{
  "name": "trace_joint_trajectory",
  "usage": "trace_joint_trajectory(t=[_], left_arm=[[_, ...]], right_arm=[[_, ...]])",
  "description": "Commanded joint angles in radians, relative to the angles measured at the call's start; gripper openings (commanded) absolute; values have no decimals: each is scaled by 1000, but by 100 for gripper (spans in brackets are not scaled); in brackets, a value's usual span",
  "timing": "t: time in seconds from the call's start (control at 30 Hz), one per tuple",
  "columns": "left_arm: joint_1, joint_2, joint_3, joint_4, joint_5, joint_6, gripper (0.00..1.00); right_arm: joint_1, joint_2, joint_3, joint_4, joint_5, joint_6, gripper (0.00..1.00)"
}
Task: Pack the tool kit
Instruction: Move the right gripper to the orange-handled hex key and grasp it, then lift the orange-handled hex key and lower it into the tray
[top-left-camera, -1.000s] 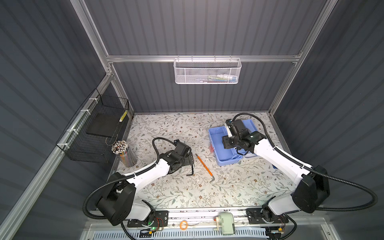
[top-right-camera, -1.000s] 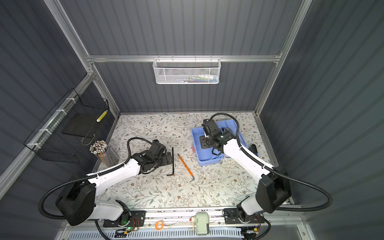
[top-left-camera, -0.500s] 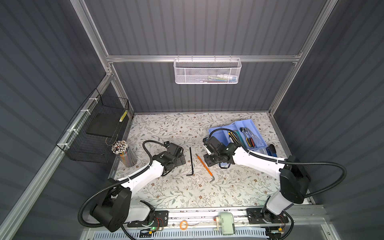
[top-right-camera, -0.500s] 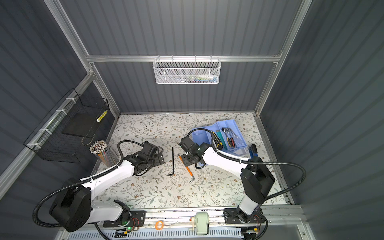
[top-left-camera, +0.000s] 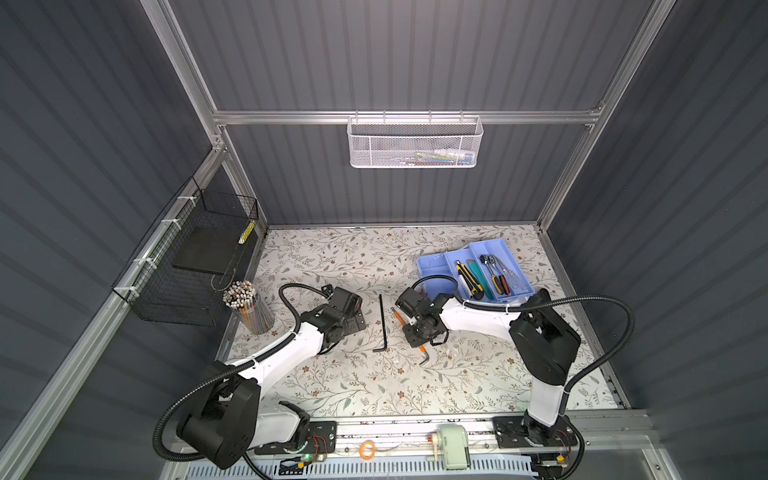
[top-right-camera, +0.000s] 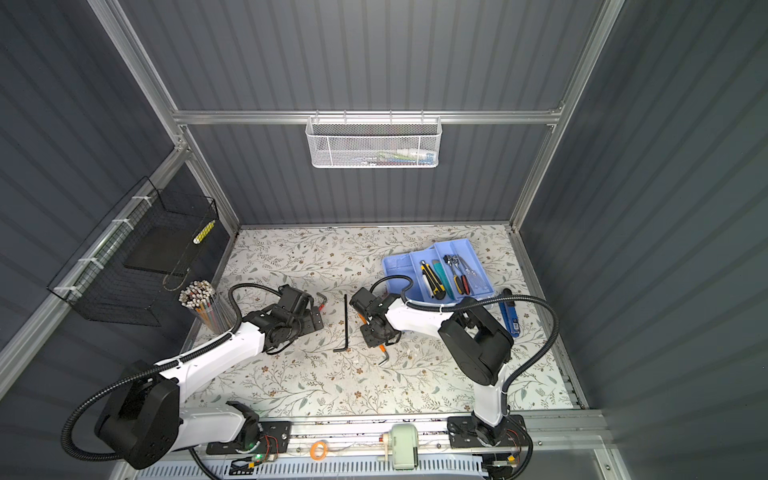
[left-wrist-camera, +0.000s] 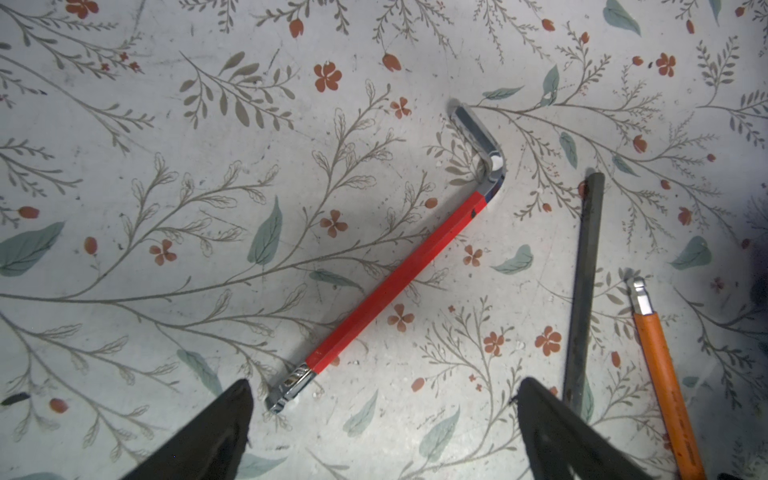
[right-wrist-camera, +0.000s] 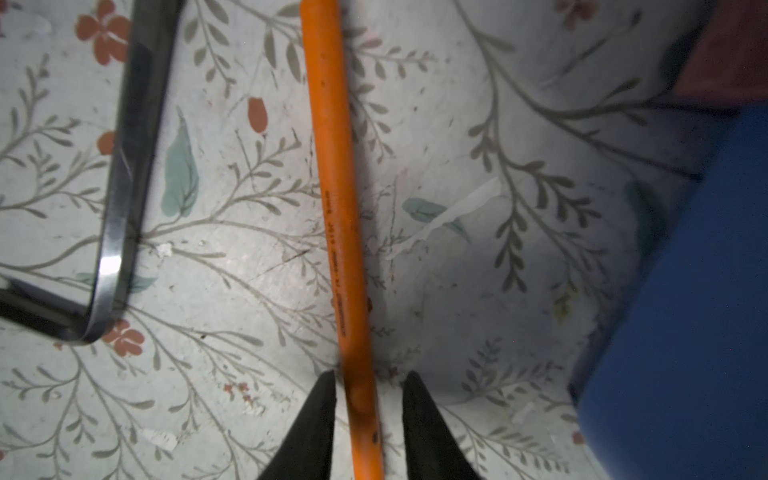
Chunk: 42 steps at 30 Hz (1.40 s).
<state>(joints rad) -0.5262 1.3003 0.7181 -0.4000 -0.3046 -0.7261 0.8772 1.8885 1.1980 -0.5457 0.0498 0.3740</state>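
A: Far-right counter (top-left-camera: 353, 386) corner: blue tray (top-left-camera: 434, 266), knives (top-left-camera: 469, 282) inside. Rest?
B: Mid-counter, loose. Right tool (right-wrist-camera: 370, 374) narrowly spread astride orange hex key (right-wrist-camera: 336, 187), gap one side. Left tool (left-wrist-camera: 385, 381) spread wide over red hex key (left-wrist-camera: 395, 282).

- Hex keys loose on the table: three, a red hex key (left-wrist-camera: 395, 282), a black hex key (top-left-camera: 382, 322) and an orange hex key (right-wrist-camera: 345, 249).
- Light blue tray (top-left-camera: 436, 266): one, divided into compartments.
- Utility knives in the tray: two, a yellow-and-black knife (top-right-camera: 430, 280) and a teal knife (top-right-camera: 442, 280).
- Other small tools in the next compartment: too jumbled to count.
- Blue tool (top-right-camera: 510, 313) beside the tray: one.
- Baskets: two, a white mesh basket (top-left-camera: 415, 145) and a black wire basket (top-left-camera: 178, 282).
- Pencil cup (top-left-camera: 249, 311): one.
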Motion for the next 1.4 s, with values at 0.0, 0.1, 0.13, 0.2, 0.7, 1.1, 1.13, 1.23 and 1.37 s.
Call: trace_joint_trajectory(t=[0.0, 0.1, 0.13, 0.2, 0.7, 1.1, 1.13, 1.23, 1.37], left_arm=[[8, -24, -19, -23, -17, 8, 100], [9, -26, -20, -22, -20, 8, 100], [9, -26, -21, -22, -21, 9, 100], [9, -26, -21, -24, -22, 9, 100], [11, -37, -30, -9, -7, 21, 100], [11, -17, -30, 14, 22, 29, 100], [11, -18, -31, 15, 23, 29, 100], [11, -22, -33, 18, 23, 30, 100], [11, -21, -36, 21, 25, 30, 100]], right_arm=[[2, 14, -6, -14, -10, -1, 27], [2, 23, -23, -17, -5, -1, 25], [2, 27, -26, -22, -2, -1, 23], [2, 42, -29, -35, 7, -1, 20], [0, -10, -34, 4, -1, 6, 3], [-25, -191, 40, -35, 16, 3, 3], [-32, -204, 45, -38, 14, 6, 3], [-62, -238, 61, -58, 13, 10, 3], [-128, -276, 68, -70, 21, -11, 4]])
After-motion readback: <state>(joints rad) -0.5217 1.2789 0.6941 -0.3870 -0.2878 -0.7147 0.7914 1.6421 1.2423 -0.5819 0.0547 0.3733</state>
